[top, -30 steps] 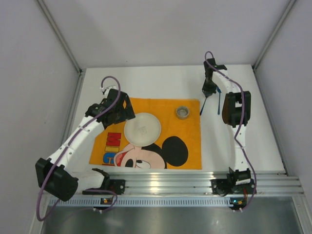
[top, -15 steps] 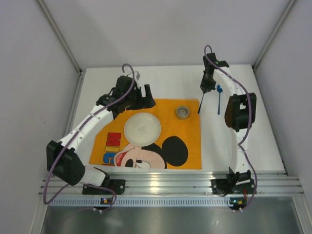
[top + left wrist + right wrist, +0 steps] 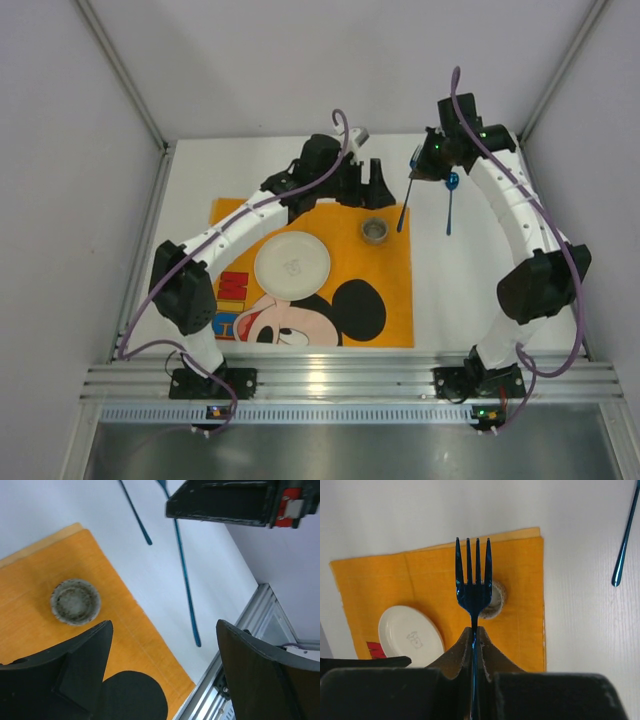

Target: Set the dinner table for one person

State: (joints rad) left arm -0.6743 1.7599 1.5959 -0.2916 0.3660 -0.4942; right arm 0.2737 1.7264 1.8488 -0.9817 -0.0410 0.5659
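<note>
I see a glossy metallic blue fork (image 3: 473, 597), a matt woven orange cloth placemat (image 3: 520, 570), a smooth matt white tabletop (image 3: 450, 300)

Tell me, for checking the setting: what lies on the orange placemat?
A white plate and a small grey cup; the left arm covers part of the placemat's far edge.

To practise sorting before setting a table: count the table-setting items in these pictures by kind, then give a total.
fork: 1
spoon: 1
plate: 1
small cup: 1
placemat: 1
Total: 5
</note>
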